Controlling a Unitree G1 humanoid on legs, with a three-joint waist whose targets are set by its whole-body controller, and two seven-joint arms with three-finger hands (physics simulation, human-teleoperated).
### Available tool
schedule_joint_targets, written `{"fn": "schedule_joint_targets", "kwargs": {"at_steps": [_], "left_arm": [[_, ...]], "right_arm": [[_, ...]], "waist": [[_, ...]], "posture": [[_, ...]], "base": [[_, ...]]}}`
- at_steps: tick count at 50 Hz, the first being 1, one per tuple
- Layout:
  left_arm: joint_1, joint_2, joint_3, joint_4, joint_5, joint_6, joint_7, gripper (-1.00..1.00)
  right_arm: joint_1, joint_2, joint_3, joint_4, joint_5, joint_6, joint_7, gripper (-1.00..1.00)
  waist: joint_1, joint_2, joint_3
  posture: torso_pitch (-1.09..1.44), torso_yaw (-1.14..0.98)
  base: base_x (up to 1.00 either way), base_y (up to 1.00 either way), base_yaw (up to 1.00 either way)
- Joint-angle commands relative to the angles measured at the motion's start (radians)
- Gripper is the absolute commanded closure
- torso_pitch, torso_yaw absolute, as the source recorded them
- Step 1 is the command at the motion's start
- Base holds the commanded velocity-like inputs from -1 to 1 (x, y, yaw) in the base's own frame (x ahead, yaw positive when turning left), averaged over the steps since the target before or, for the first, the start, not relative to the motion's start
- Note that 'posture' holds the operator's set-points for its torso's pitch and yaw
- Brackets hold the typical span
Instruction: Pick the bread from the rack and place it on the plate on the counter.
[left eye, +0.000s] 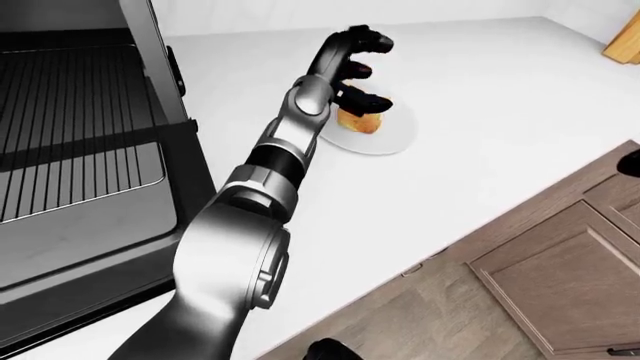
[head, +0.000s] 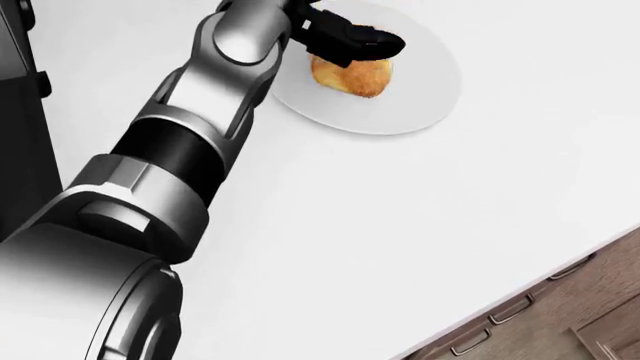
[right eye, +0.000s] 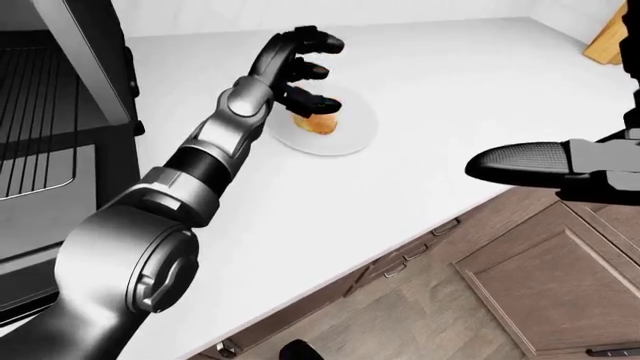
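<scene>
The bread (head: 352, 77) sits on the plate (head: 420, 101) on the white desk (head: 400, 225), so your placing looks all but done; what's left, by my read, is clearing the hand away. Your left hand (right eye: 300, 64) hangs just above the loaf with its fingers (head: 350, 41) spread and not gripping it, though one dark fingertip may touch the crust. Your left arm reaches long across the desk from the rack (left eye: 70, 112). Your right hand (right eye: 540, 161) waits high at the right-eye view's right edge; I can't tell its fingers' state.
</scene>
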Motion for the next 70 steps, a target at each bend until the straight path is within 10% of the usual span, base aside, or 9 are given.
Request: {"fn": "schedule_joint_targets", "kwargs": {"at_steps": [1, 4, 24, 49, 70], "left_arm": [[-0.017, 0.0, 0.008, -0.033, -0.001, -0.029, 0.005, -0.67], [-0.016, -0.001, 0.008, -0.033, 0.003, -0.029, 0.003, -1.0], [-0.065, 0.015, 0.017, -0.05, -0.021, 0.013, 0.022, -1.0], [-0.117, 0.027, -0.02, -0.096, -0.019, 0.054, 0.016, -1.0], [-0.113, 0.043, -0.05, -0.202, -0.009, 0.096, 0.017, -1.0]], "right_arm": [[-0.009, -0.018, -0.031, 0.008, -0.014, -0.019, -0.003, -1.0], [-0.005, -0.017, -0.039, 0.005, -0.008, -0.018, -0.005, -1.0], [-0.023, -0.037, -0.017, 0.016, 0.0, -0.03, -0.016, -1.0], [-0.022, -0.013, -0.006, -0.002, -0.014, -0.019, -0.018, -1.0], [-0.03, 0.005, 0.011, -0.006, -0.021, -0.017, -0.027, -1.0]], "waist": [[-0.001, -0.008, -0.02], [-0.001, -0.008, -0.02], [-0.003, -0.01, -0.024], [-0.017, -0.006, -0.156], [-0.02, 0.0, -0.155]], "posture": [[0.25, -0.74], [0.25, -0.74], [0.21, -0.74], [0.0, -0.74], [0.0, -0.74]], "base": [[0.0, 0.0, 0.0], [0.0, 0.0, 0.0], [0.0, 0.0, 0.0], [0.0, 0.0, 0.0], [0.0, 0.0, 0.0]]}}
